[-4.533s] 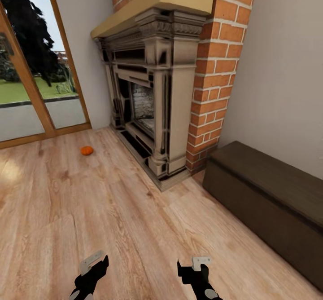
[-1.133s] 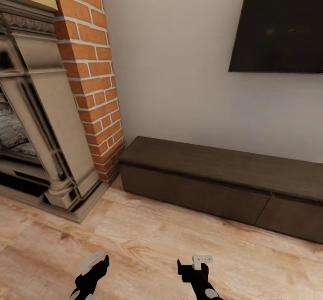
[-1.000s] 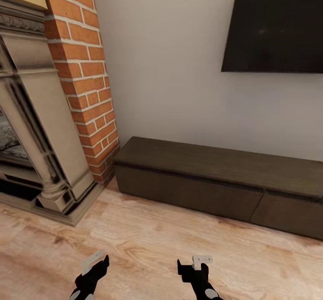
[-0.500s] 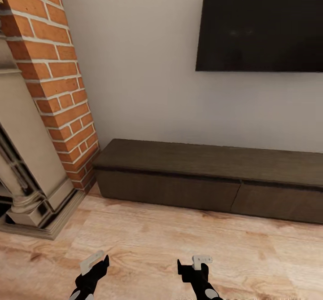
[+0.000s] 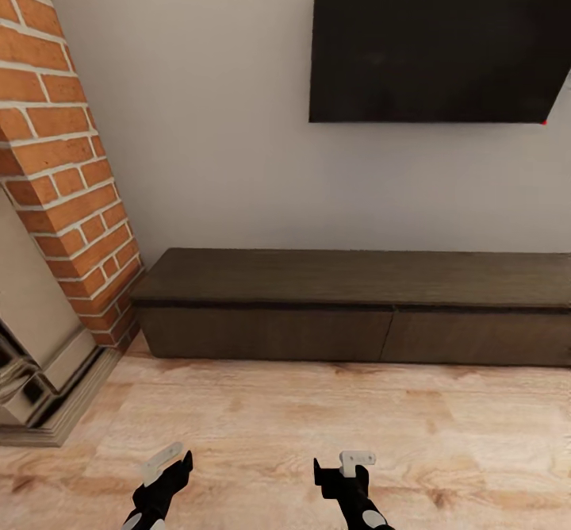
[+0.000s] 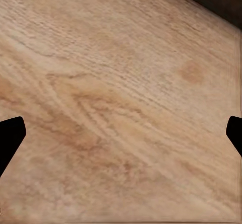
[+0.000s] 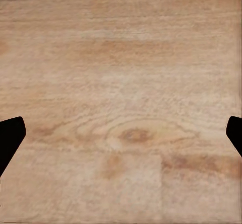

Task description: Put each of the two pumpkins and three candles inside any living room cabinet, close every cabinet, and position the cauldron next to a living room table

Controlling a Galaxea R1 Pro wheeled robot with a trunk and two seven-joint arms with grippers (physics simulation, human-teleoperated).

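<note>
Head view puts you square in front of the cabinet [image 5: 349, 308], the long dark-brown unit against the wall under the black screen [image 5: 440, 38], with the brick chimney [image 5: 59, 157] and the fireplace base [image 5: 40, 387] off to your left. Both of its drawer fronts sit flush, so it reads as closed. No pumpkin, candle or cauldron is in sight here, so your step, as I judge it, is surveying the room and picking a storage spot.

Your left gripper [image 5: 170, 466] and right gripper [image 5: 342, 466] hang low over the wooden floor [image 5: 317, 411], well short of the cabinet. In each wrist view the dark fingertips [image 6: 10, 138] [image 7: 10, 138] sit at opposite edges with bare planks between them, so both hands are spread wide and carry nothing.

To do this well, note the seam between the two drawer fronts, since there are no handles; you will likely need to hook a top edge or side gap to pull one out. Fix the cabinet's place relative to the chimney in mind, then go and fetch the items, keeping the arms tucked low while the base moves
</note>
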